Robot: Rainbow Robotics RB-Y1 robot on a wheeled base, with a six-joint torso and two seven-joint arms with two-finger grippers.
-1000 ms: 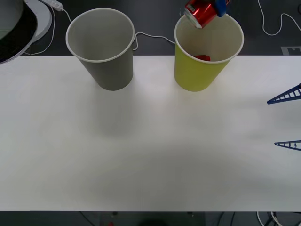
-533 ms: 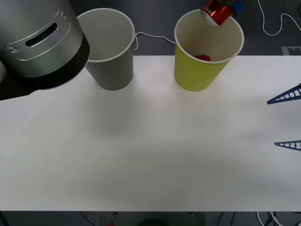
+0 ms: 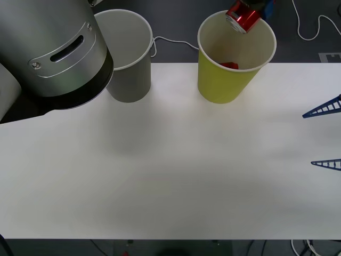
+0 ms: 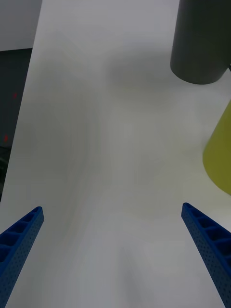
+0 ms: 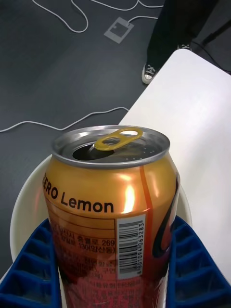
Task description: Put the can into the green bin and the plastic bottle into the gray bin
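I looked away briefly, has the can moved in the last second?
Yes. The can, in the left pincer, shifted rightward over the green bin's rim.

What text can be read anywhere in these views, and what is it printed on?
"ERO Lemon": on the can, held in the left end effector; the first letters are cut off by the curve.
"269" and "130", among small print left of the barcode.
Barcode digits: too small to read reliably.
Cups: no text visible.

White table [image 3: 176,176], dark floor [image 5: 43,62], white cables [image 3: 311,29]
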